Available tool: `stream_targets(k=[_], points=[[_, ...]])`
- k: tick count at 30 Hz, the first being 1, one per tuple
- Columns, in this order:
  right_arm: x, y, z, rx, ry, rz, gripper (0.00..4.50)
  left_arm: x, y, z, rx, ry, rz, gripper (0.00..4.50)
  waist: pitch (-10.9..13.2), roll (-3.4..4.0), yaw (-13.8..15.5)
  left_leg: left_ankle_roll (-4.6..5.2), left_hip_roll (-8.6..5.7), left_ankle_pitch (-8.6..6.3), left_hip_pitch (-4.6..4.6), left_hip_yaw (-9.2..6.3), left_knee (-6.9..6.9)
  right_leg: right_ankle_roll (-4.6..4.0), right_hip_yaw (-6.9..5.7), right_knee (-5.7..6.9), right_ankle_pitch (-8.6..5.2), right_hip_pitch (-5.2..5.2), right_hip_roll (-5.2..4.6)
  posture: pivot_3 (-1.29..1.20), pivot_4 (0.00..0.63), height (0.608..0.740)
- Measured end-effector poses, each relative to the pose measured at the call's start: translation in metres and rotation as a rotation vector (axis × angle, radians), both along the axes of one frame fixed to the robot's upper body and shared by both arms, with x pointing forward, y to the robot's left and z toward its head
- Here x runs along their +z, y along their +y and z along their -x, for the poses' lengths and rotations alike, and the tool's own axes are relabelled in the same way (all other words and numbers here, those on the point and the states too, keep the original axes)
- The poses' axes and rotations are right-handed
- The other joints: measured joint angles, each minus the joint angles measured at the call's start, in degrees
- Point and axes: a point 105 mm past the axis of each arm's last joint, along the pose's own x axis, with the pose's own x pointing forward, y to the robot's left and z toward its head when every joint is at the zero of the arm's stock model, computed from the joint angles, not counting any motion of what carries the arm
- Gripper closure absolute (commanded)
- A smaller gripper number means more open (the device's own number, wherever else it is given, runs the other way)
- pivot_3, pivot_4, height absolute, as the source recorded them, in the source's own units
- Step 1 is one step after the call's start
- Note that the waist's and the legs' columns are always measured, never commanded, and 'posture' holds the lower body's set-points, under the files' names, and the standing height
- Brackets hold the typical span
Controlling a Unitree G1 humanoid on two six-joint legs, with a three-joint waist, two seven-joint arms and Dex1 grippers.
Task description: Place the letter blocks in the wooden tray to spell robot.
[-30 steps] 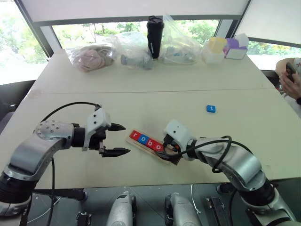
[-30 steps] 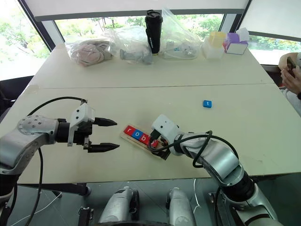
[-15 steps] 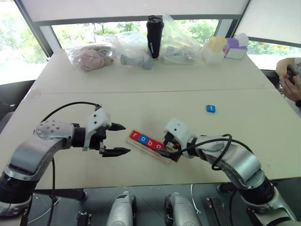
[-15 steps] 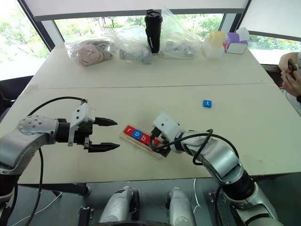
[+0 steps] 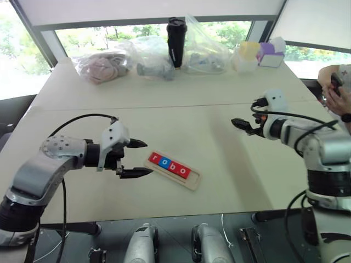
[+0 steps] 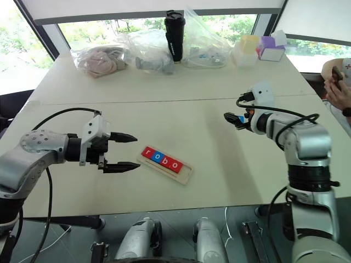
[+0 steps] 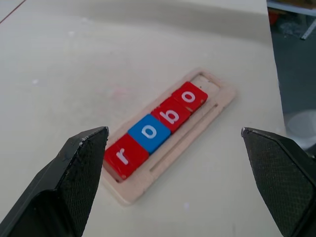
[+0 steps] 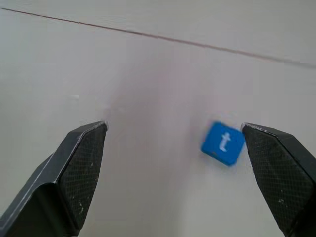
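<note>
The wooden tray [image 5: 193,179] lies slantwise on the pale table, near its front edge. In its groove sit letter blocks [image 7: 149,133] reading r, o, b, o: red, blue, red, red. One slot [image 7: 207,83] past the last o is bare. My left gripper [image 5: 143,159] hovers open and empty just left of the tray. My right gripper [image 5: 241,126] is raised over the right half of the table, open and empty. Between its fingers [image 8: 84,158] the right wrist view shows a blue t block [image 8: 223,143] lying on the table, nearer one finger.
Along the table's far edge stand a black tumbler [image 5: 176,34], plastic bags [image 5: 104,66] and yellow and purple boxes [image 5: 258,53]. A person's hand [image 5: 333,93] holding a phone is at the right edge. A seam [image 5: 164,106] crosses the table.
My right gripper has left the tray's right end and swung up and to the right, over the blue t block. The left gripper has stayed where it was.
</note>
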Motion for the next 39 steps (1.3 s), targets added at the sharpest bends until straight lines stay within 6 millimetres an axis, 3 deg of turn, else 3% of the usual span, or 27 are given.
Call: stream_targets(k=[4, 13, 27, 34, 39], points=[[-0.022, -0.005, -0.018, -0.156, 0.034, -0.016, 0.02, -0.006, -0.001, 0.003, -0.002, 0.020, 0.001, 0.00, 0.03, 0.04, 0.03, -0.01, 0.02, 0.01, -0.01, -0.02, -0.02, 0.01, 0.01, 0.11, 0.00, -0.08, 0.03, 0.00, 0.150, 0.740], [-0.034, -0.034, -0.037, -0.401, 0.021, 0.050, 0.02, -0.010, 0.002, 0.006, 0.022, 0.020, -0.006, 0.00, 0.03, 0.04, 0.18, -0.03, -0.04, 0.02, -0.04, 0.09, 0.07, 0.01, 0.19, 0.02, 0.01, -0.05, -0.02, 0.00, 0.150, 0.740], [-0.044, -0.014, -0.048, -0.383, 0.030, 0.008, 0.02, -0.011, 0.002, 0.006, 0.033, 0.016, -0.008, 0.00, 0.02, 0.05, 0.02, -0.03, -0.02, 0.02, -0.02, 0.10, 0.05, 0.03, 0.21, 0.06, 0.02, -0.05, 0.01, 0.00, 0.150, 0.740], [-0.044, -0.017, -0.047, -0.404, 0.033, -0.009, 3.28, -0.011, 0.002, 0.006, 0.034, 0.016, -0.009, 0.00, 0.02, 0.06, 0.12, -0.03, -0.02, 0.02, -0.01, 0.10, 0.06, 0.03, 0.21, 0.06, 0.02, -0.03, 0.00, 0.00, 0.150, 0.740], [-0.042, -0.019, -0.041, -0.399, 0.041, 0.002, 3.31, -0.010, 0.002, 0.005, 0.033, 0.011, -0.010, 0.00, 0.02, 0.06, 0.21, -0.03, -0.02, 0.02, -0.02, 0.09, 0.06, 0.03, 0.21, 0.06, 0.02, -0.04, 0.00, 0.00, 0.150, 0.740]])
